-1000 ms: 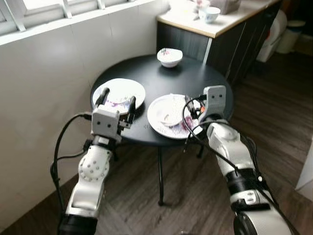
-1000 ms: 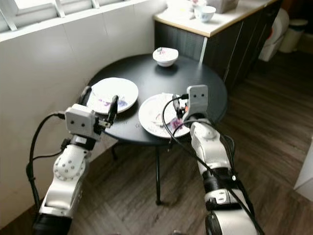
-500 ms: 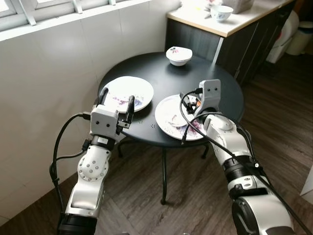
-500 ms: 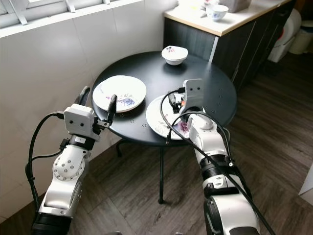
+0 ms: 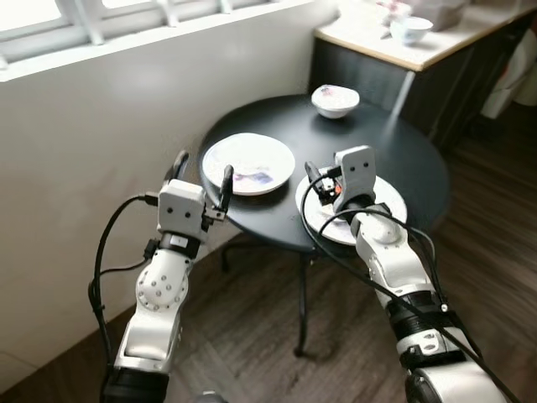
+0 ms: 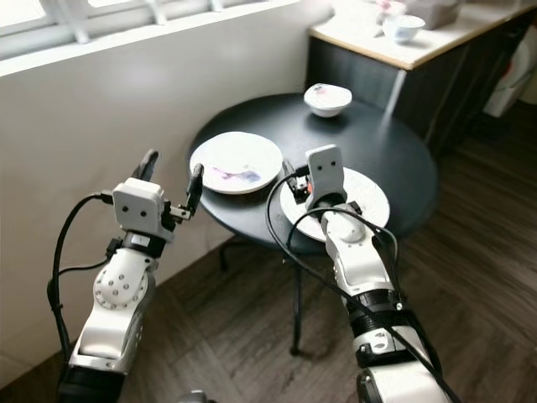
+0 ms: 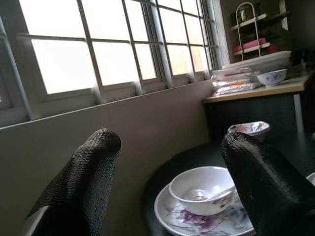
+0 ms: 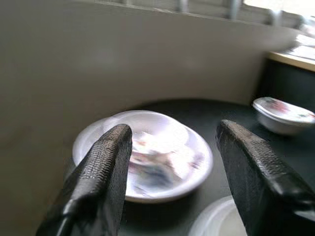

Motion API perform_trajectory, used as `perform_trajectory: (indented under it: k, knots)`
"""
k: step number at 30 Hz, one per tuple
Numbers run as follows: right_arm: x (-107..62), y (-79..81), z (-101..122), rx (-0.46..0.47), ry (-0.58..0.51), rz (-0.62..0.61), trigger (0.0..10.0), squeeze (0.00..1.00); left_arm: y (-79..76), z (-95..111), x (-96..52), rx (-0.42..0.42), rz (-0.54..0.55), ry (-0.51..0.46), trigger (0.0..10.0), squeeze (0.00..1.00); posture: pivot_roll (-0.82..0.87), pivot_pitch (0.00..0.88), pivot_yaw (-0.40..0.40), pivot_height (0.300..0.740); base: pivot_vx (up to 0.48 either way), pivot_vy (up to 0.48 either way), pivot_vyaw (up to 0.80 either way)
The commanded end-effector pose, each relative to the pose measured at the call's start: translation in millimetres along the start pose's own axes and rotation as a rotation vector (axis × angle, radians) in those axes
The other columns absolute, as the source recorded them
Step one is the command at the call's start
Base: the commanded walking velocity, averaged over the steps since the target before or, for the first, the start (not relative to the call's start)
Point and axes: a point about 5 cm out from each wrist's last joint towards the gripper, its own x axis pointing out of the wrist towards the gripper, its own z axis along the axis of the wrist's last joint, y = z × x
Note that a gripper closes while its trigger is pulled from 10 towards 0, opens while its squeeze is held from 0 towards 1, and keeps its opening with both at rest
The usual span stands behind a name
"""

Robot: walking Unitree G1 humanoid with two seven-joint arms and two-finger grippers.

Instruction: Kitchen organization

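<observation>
While both arms reach forward, the things to be organized sit on a round black table (image 5: 419,159) by the white wall under the window. A plate with a purple flower pattern (image 5: 249,163) lies at about 9 o'clock on the tabletop, and the left wrist view shows a white bowl (image 7: 206,189) resting on it, with what looks like a spoon inside. A second white plate (image 5: 377,210) lies at about 6 o'clock, near the front edge, just beside the first but apart from it. A small patterned bowl (image 5: 335,100) stands alone at 12 o'clock, at the far edge.

The left gripper (image 5: 201,174) hovers off the table edge, short of the flowered plate, with its jaws wide and nothing between them. The right gripper (image 8: 172,167) is above the second plate, its fingers (image 8: 106,162) also spread wide and empty (the wrist picture is somewhat blurred).

Beyond the table stands a dark cabinet with a light counter (image 5: 394,50), where a white cup (image 5: 412,29) sits. The floor (image 5: 252,336) is dark wood.
</observation>
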Motion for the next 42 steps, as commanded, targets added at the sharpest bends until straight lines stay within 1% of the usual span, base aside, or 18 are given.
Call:
perform_trajectory:
  k: [1,7,13,15,19,20,21,22,25,27,28,30,32,36,42]
  knots:
    - [-3.4,-8.0,2.0,-0.031,-0.014,-0.027,10.0,0.00,-5.2,0.5,0.3,0.002,-0.020,-0.005,10.0,0.00,0.01,0.000,-0.028,0.740,0.000,0.000,0.00]
    - [-4.0,-7.7,3.2,-0.037,-0.026,-0.038,10.0,0.00,-5.8,-0.8,0.0,0.009,-0.026,0.007,10.0,0.00,0.01,0.000,-0.026,0.740,0.000,0.000,0.00]
    - [-6.1,-11.5,5.3,-0.059,-0.044,-0.074,10.0,0.00,-4.7,-1.6,0.4,0.010,-0.023,0.012,10.0,0.00,0.00,0.000,-0.025,0.740,0.000,0.000,0.00]
    - [-10.0,-13.6,7.1,-0.096,-0.054,-0.086,10.0,0.00,-4.1,-1.5,-0.2,0.011,-0.022,0.011,10.0,0.00,0.00,0.000,-0.026,0.740,0.000,0.000,0.00]
    - [-21.2,-14.0,12.0,-0.128,-0.076,-0.082,10.0,0.00,-2.9,-1.2,-0.5,0.015,-0.019,0.010,10.0,0.00,-0.01,0.000,-0.033,0.740,0.000,0.000,0.00]
    - [-31.9,-13.2,12.7,-0.148,-0.085,-0.076,10.0,0.00,-2.2,-1.3,-0.8,0.018,-0.017,0.011,10.0,0.00,-0.01,0.000,-0.036,0.740,0.000,0.000,0.00]
    - [-31.9,-13.2,12.7,-0.148,-0.085,-0.076,10.0,0.00,-2.2,-1.3,-0.8,0.018,-0.017,0.011,10.0,0.00,-0.01,0.000,-0.036,0.740,0.000,0.000,0.00]
    - [-42.5,-11.6,12.3,-0.178,-0.088,-0.066,10.0,0.00,-2.0,-1.4,-1.0,0.020,-0.017,0.012,10.0,0.00,-0.01,0.000,-0.036,0.740,0.000,0.000,0.00]
    - [-55.6,-9.7,11.9,-0.211,-0.096,-0.057,10.0,0.00,-1.5,-1.9,-1.3,0.024,-0.016,0.017,10.0,0.00,-0.02,0.000,-0.041,0.740,0.000,0.000,0.00]
    - [-67.8,-9.7,9.5,-0.260,-0.094,-0.052,10.0,0.00,-0.3,-2.2,-2.7,0.027,-0.015,0.021,10.0,0.00,-0.02,0.000,-0.042,0.740,0.000,0.000,0.00]
    - [-78.4,-11.7,5.0,-0.275,-0.079,-0.061,10.0,0.00,0.2,-3.1,-4.8,0.031,-0.018,0.030,10.0,0.00,-0.02,0.000,-0.041,0.740,0.000,0.000,0.00]
    - [-82.3,-12.7,3.2,-0.275,-0.067,-0.068,10.0,0.00,0.1,-3.5,-5.7,0.032,-0.020,0.033,10.0,0.00,-0.02,0.000,-0.041,0.740,0.000,0.000,0.00]
    - [-91.6,-14.5,-0.7,-0.287,-0.047,-0.076,10.0,0.00,-0.3,-4.2,-6.7,0.034,-0.024,0.036,10.0,0.00,-0.02,0.000,-0.040,0.740,0.000,0.000,0.00]
    - [-96.9,-12.6,0.3,-0.309,-0.051,-0.081,10.0,0.00,1.2,-4.8,-6.0,0.037,-0.026,0.040,10.0,0.00,-0.04,0.000,-0.032,0.740,0.000,0.000,0.00]
    - [-95.8,-9.6,4.2,-0.317,-0.076,-0.087,10.0,0.00,1.0,-4.2,-4.6,0.034,-0.033,0.037,10.0,0.00,-0.03,0.000,-0.028,0.740,0.131,0.000,0.00]
